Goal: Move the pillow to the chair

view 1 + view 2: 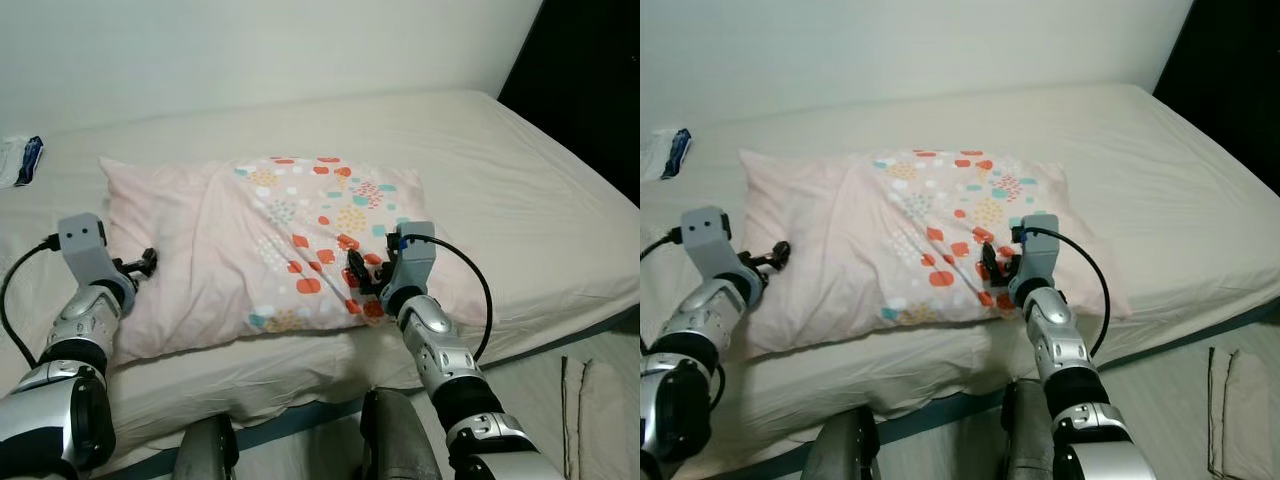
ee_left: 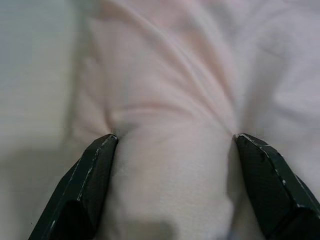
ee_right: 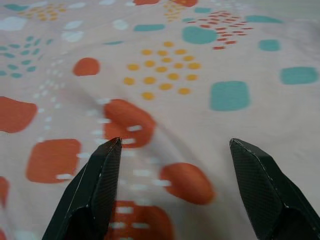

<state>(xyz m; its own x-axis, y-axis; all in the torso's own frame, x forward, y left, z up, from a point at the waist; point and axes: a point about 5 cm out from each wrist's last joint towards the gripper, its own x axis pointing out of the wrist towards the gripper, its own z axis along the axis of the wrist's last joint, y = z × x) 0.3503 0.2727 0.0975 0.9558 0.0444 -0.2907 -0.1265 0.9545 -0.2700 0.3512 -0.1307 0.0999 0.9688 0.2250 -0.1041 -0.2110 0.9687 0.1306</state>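
Observation:
A pale pink pillow (image 1: 250, 250) with orange, teal and yellow patches lies flat on the bed (image 1: 520, 180). My left gripper (image 1: 148, 262) rests at the pillow's left edge, open, with a fold of pink cloth (image 2: 170, 165) bulging between its fingers (image 2: 85, 185). My right gripper (image 1: 357, 272) is over the pillow's front right part, open, its fingertips (image 3: 100, 175) just above the patterned fabric (image 3: 165, 90).
A blue and white packet (image 1: 20, 160) lies at the bed's far left near the white wall (image 1: 250, 50). The bed's front edge (image 1: 300, 410) runs just before my legs. Pale floor (image 1: 590, 400) lies to the right, with a dark opening (image 1: 590, 80) beyond the bed's right side.

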